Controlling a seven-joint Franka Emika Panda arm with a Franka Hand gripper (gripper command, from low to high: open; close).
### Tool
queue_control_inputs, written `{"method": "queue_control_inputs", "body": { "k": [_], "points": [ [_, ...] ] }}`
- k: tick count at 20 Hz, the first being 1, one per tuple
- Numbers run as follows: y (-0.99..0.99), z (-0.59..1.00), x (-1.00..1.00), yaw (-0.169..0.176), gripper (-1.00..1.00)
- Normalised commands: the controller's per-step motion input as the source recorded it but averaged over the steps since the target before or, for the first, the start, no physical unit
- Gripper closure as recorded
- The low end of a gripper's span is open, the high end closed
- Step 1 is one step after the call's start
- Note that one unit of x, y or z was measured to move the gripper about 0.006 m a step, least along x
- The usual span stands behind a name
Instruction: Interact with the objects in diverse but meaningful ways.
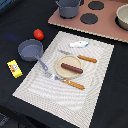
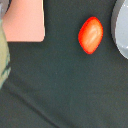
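One red tomato (image 1: pixel 38 34) lay on the dark cloth below my wrist, and I couldn't tell whether my hand was clenched or released, since no fingers showed.

It sat just beyond the grey-blue saucepan (image 1: pixel 31 50), off the striped placemat's (image 1: pixel 95 75) far left corner in the exterior view. On the mat, the brown sausage (image 1: pixel 72 68) rested on a round plate (image 1: pixel 62 73), with the white-and-blue fish (image 1: pixel 79 44) farther back. The yellow packet (image 1: pixel 14 68) lay near the left edge, well apart from the tomato. My wrist view caught the tomato (image 2: pixel 90 35) beside the pan's pale rim (image 2: pixel 121 27).

One tomato (image 1: pixel 38 34), one saucepan (image 1: pixel 31 50), one sausage (image 1: pixel 72 68), one fish (image 1: pixel 79 44), one packet (image 1: pixel 14 68), seemingly two orange-handled utensils (image 1: pixel 63 81).
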Motion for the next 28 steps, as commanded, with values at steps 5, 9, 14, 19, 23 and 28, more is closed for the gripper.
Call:
{"method": "queue_control_inputs", "body": {
  "k": [5, 9, 14, 19, 23, 28],
  "points": [
    [-0.3, -0.16, 0.16, 0.0, -1.0],
    [-0.38, -0.36, 0.2, 0.0, -1.0],
    [-0.35, -0.54, -0.03, 0.0, -1.0],
    [-0.14, -0.66, -0.36, 0.0, -1.0],
    [-0.01, -0.56, -0.6, -0.017, -1.0],
    [0.0, -0.59, -0.79, -0.037, -1.0]
  ]
}}
